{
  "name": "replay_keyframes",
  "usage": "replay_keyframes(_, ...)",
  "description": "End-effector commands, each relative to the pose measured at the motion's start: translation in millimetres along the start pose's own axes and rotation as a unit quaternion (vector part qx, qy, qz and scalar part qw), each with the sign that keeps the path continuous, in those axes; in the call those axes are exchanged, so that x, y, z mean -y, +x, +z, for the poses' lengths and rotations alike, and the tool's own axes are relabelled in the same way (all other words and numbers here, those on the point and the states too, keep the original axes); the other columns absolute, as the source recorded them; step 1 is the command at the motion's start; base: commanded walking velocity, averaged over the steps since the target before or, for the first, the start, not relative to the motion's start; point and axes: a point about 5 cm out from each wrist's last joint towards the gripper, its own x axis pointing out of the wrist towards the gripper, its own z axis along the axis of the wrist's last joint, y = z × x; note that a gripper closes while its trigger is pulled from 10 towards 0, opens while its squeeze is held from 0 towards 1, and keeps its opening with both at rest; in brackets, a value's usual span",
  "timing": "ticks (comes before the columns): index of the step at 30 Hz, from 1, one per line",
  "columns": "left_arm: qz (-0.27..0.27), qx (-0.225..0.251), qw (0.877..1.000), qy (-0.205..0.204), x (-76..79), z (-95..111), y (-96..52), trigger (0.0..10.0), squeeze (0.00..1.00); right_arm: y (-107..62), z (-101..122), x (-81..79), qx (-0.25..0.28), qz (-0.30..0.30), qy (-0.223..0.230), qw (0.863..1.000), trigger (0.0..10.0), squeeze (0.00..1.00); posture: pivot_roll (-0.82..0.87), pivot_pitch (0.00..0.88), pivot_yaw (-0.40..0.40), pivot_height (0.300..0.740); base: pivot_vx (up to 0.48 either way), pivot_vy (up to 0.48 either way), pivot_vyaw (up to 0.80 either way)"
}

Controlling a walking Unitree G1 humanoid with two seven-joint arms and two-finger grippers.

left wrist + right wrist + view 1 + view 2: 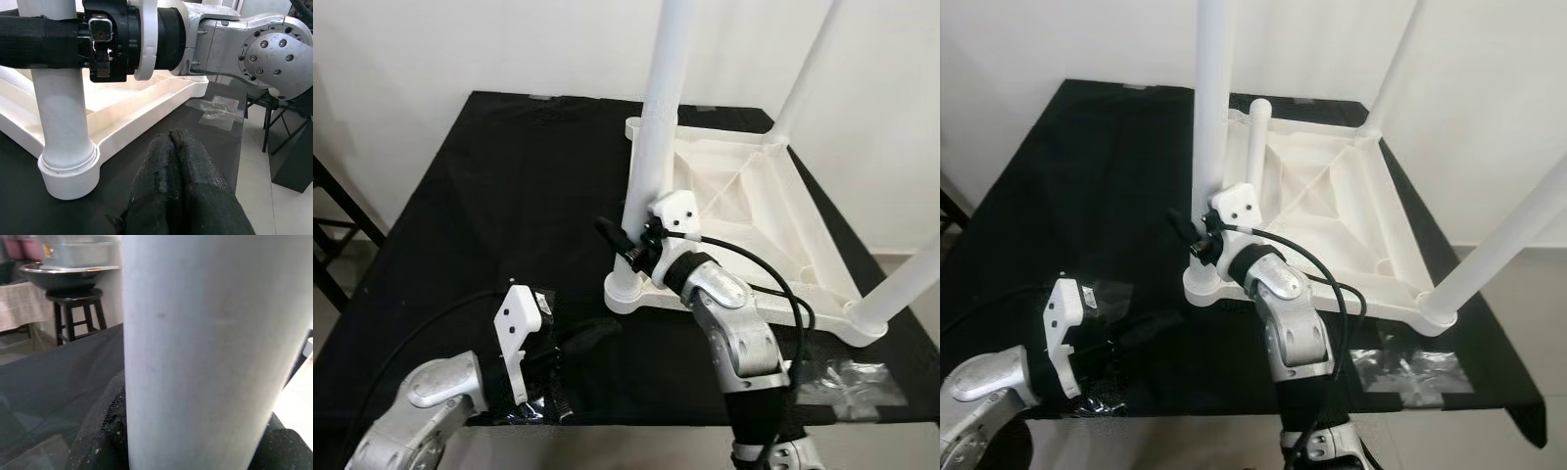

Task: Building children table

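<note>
Black cloth [509,196] covers the worktop; white wall [460,39] behind

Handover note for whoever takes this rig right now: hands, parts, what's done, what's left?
Right hand: shut on the near-left leg, just above its socket.
Left hand: shut, empty, held above the black cloth beside that corner.
Tabletop: upside down on the cloth, three legs standing in its corners.
Done: three legs placed.
Left: probably seat the gripped leg fully, check the others, add the fourth, then flip the table upright.
</note>
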Motion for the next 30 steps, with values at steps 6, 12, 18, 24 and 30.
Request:
replay_keyframes(6, 0.005, -0.005, 1.000, 0.004, -0.5, -0.9, 0.7, 10.0, 0.00, -1.4, -6.7, 1.7, -0.068, 0.068, 0.010, 0.995, 10.0, 1.00, 0.02, 0.102, -0.120, 0.740, 0.000, 0.000, 0.00)
replay_keyframes(12, 0.001, -0.004, 1.000, 0.002, 0.0, -0.5, 2.0, 10.0, 0.00, 11.3, 23.3, 18.6, -0.041, 0.188, -0.055, 0.980, 10.0, 1.00, 0.02, 0.099, -0.121, 0.740, 0.000, 0.000, 0.00)
replay_keyframes(18, 0.000, -0.003, 1.000, 0.001, 1.1, -0.5, 3.1, 10.0, 0.00, 26.2, 38.1, 23.8, -0.024, 0.283, -0.083, 0.955, 10.0, 0.00, 0.03, 0.095, -0.124, 0.740, 0.000, 0.000, 0.00)
replay_keyframes(24, 0.000, -0.003, 1.000, 0.001, 2.7, -1.0, 3.9, 10.0, 0.00, 42.9, 25.9, 20.2, -0.049, 0.308, -0.043, 0.949, 6.9, 0.00, 0.05, 0.093, -0.132, 0.740, 0.000, 0.000, 0.00)
replay_keyframes(30, 0.000, -0.003, 1.000, 0.001, 3.1, -0.9, 3.7, 10.0, 0.00, 43.0, 19.6, 19.5, -0.052, 0.336, -0.023, 0.940, 0.0, 0.00, 0.05, 0.094, -0.132, 0.740, 0.000, 0.000, 0.00)
